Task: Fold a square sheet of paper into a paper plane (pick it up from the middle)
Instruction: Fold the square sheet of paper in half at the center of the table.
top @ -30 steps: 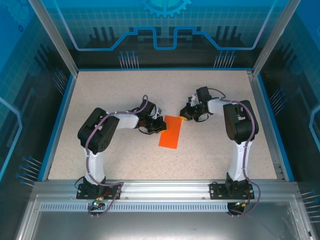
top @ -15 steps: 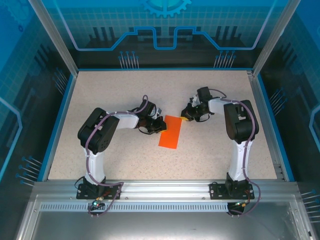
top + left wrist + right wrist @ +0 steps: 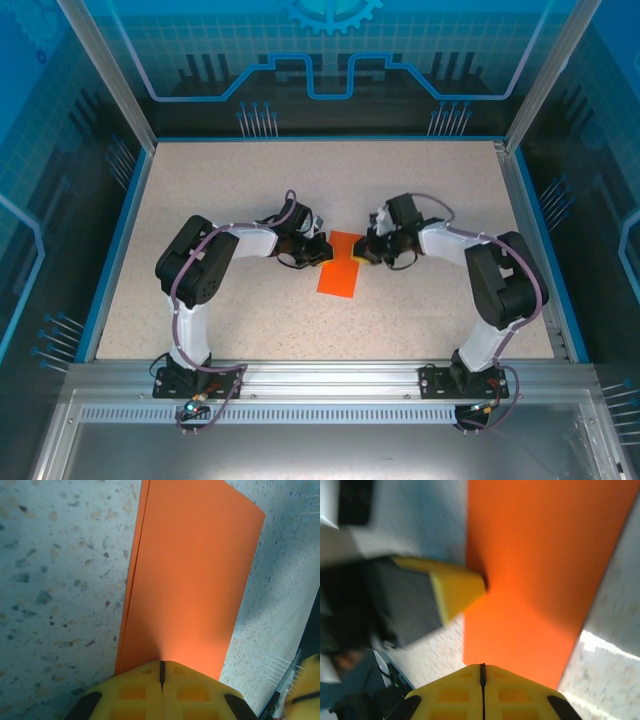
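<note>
The right arm (image 3: 505,285) has swung its elbow out toward 4 o'clock. The folded orange paper sheet (image 3: 339,274) lies unmoved at the centre of the table (image 3: 420,320). The left gripper (image 3: 322,250) stays on the sheet's 11 o'clock edge, fingers closed and pinching nothing. The right gripper (image 3: 363,253), likewise closed and empty, has lifted from the 1 o'clock corner to just above the sheet's right edge.

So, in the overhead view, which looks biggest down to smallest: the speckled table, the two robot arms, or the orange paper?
1. the speckled table, by far the largest.
2. the left arm and the right arm: they look about alike, so I won't rank one above the other.
3. the orange paper, the smallest.
</note>
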Controlling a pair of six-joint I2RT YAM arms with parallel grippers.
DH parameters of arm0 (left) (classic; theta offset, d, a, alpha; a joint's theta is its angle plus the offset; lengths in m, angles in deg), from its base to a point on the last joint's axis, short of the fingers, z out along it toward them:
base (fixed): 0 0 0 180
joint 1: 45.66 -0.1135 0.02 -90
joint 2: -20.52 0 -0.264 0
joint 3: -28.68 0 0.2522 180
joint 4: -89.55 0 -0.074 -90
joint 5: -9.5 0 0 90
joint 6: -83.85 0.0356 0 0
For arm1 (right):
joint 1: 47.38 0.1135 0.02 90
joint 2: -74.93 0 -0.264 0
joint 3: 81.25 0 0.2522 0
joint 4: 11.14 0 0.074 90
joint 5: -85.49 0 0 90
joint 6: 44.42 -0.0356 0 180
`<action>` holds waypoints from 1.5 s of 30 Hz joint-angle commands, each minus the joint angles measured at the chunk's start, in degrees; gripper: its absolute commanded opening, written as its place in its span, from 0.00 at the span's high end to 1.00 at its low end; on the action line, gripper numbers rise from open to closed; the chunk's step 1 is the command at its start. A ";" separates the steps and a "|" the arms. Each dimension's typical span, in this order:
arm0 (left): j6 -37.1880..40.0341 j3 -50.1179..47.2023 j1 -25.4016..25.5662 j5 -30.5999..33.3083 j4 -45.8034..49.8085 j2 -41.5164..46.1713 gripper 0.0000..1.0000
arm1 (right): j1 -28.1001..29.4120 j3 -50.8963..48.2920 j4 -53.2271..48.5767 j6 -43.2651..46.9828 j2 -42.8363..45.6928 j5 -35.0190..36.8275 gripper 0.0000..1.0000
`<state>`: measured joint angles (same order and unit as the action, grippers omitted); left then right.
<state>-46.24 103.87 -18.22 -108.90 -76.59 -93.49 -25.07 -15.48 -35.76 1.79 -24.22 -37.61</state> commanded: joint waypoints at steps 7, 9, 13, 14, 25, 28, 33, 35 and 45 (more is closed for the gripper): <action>0.99 -1.14 0.60 3.26 7.33 -2.91 1.00 | 6.22 -9.94 9.21 -5.90 1.53 1.99 0.93; 0.99 -1.15 0.63 3.17 7.34 -3.05 1.00 | 6.69 -11.16 11.49 -6.55 0.06 0.92 0.94; 1.07 -1.06 0.67 3.20 7.65 -2.82 1.00 | 7.12 -13.18 11.93 -6.70 -0.28 1.58 0.94; 1.07 -1.21 0.64 3.32 7.70 -2.72 1.00 | 7.13 -13.78 12.17 -6.67 0.23 1.48 0.94; 0.99 -1.09 0.68 3.30 7.97 -2.60 1.00 | 8.95 -13.27 7.72 -3.77 3.86 2.95 0.93; 0.66 -1.22 0.61 3.34 7.87 -2.22 1.00 | 8.46 -14.46 7.50 -3.58 3.02 3.75 0.93; 0.02 -1.33 0.64 3.13 7.63 -1.35 1.00 | 7.04 -14.84 7.23 -2.17 2.33 2.39 0.93; -0.32 -1.49 0.68 3.18 7.63 -0.66 1.00 | 6.43 -14.33 5.86 -1.48 4.02 2.68 0.92; -4.68 -3.46 2.71 4.16 5.84 8.72 0.94 | 2.60 -7.63 -7.44 6.69 9.96 7.93 0.86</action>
<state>-49.48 100.85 -16.64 -106.39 -73.51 -88.99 -21.62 -25.71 -36.94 4.79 -15.74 -33.00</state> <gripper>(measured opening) 0.053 0.136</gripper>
